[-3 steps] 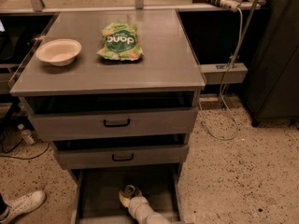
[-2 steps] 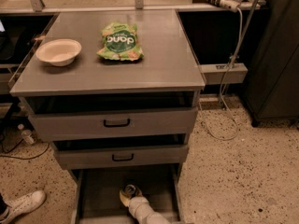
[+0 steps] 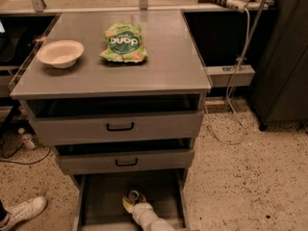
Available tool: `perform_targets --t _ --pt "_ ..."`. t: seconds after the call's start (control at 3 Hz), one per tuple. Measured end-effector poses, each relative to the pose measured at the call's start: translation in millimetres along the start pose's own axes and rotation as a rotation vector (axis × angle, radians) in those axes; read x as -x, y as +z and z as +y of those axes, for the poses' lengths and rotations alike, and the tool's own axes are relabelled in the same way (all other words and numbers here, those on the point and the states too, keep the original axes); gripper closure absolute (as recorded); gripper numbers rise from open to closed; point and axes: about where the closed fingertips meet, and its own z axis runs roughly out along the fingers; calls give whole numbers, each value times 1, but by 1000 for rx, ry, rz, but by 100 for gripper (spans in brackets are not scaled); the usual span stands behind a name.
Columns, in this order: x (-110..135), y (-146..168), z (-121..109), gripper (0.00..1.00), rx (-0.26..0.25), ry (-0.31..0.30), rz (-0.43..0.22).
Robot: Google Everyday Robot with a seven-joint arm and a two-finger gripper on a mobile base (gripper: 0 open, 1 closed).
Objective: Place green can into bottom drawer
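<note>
The green can (image 3: 132, 197) is low in the open bottom drawer (image 3: 103, 196), near its middle, and shows a silver top. It sits right at the tip of my gripper (image 3: 135, 204). The white arm (image 3: 149, 219) comes in from the bottom edge of the view and reaches into the drawer. The gripper's fingers show on either side of the can, but its hold on the can cannot be seen. I cannot tell whether the can rests on the drawer floor or hangs just above it.
A beige bowl (image 3: 60, 53) and a flat green snack bag (image 3: 123, 42) lie on the cabinet top (image 3: 168, 71). Two grey drawers with black handles (image 3: 120, 126) (image 3: 126, 162) stand slightly open above the bottom drawer. A white shoe (image 3: 24, 211) is at the lower left. Cables (image 3: 226, 134) and a dark cabinet (image 3: 284, 81) are to the right.
</note>
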Motion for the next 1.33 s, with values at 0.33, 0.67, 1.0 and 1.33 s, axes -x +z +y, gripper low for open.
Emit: perform_targets --t 0.33,0.67,1.0,1.33 --pt "0 0 0 58 0 0 0" --pt "0 0 0 34 0 0 0" --pt "0 0 0 11 0 0 0" --pt "0 0 0 0 0 0 0"
